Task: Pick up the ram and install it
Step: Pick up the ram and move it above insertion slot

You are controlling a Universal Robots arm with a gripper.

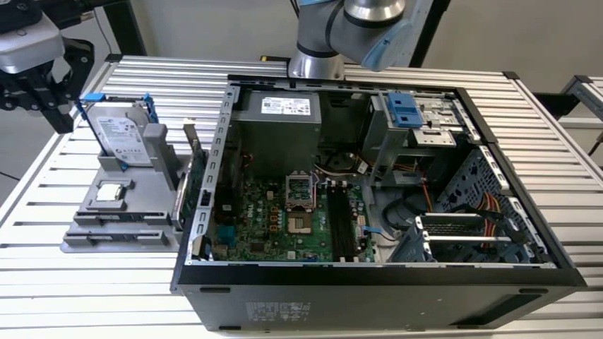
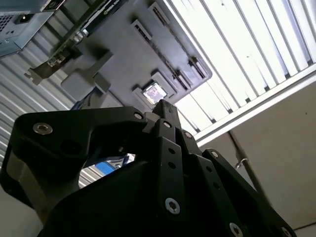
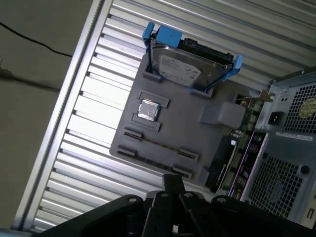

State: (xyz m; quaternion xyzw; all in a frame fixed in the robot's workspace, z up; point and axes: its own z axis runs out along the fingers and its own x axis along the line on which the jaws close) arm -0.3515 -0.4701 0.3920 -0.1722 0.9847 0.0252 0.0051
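gripper (image 3: 172,179): raised clear of gray holder (image 3: 190,129), touching nothing
pincer: pinched narrow, nothing between
ram (image 3: 160,144): thin stick on edge in a holder slot, just beside CPU chip (image 3: 148,109)
hard drive (image 3: 181,69): upright on holder, end opposite ram
PC case (image 1: 377,300): open, beside holder

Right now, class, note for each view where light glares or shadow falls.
Second wrist view: table slats wash out white, the hand dark against them. First wrist view: glare on slats beside the grey holder. Exterior view: even light, computer case shaded inside.
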